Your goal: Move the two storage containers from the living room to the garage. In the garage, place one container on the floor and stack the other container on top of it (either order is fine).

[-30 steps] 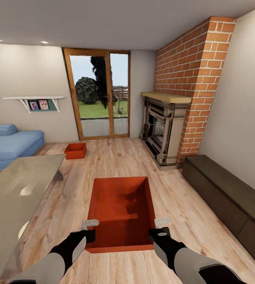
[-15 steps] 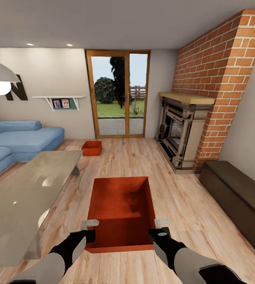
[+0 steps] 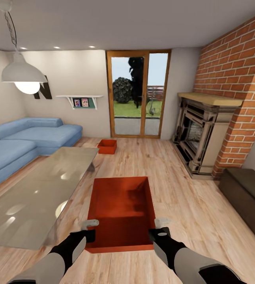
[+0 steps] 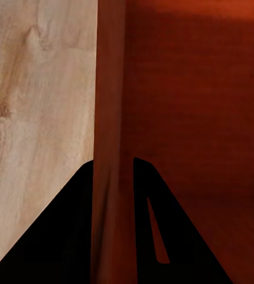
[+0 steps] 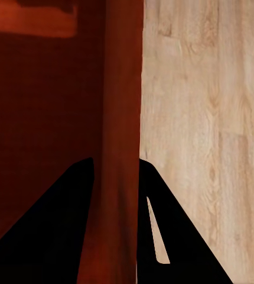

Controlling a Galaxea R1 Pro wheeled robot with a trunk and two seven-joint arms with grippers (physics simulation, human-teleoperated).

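Both arms are reaching forward; the left gripper (image 3: 89,230) and right gripper (image 3: 160,228) are each pinching a container (image 3: 121,213) wall between their fingers.

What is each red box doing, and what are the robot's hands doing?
Near storage container: upright, held by both side walls.
Far storage container: upright on the wood floor.
Left end effector: shut on near container's wall.
Right end effector: shut on opposite wall.

The view has swung left — sofa (image 3: 25,146) and lamp (image 3: 23,73) now showing; fireplace (image 3: 200,136) slid right.
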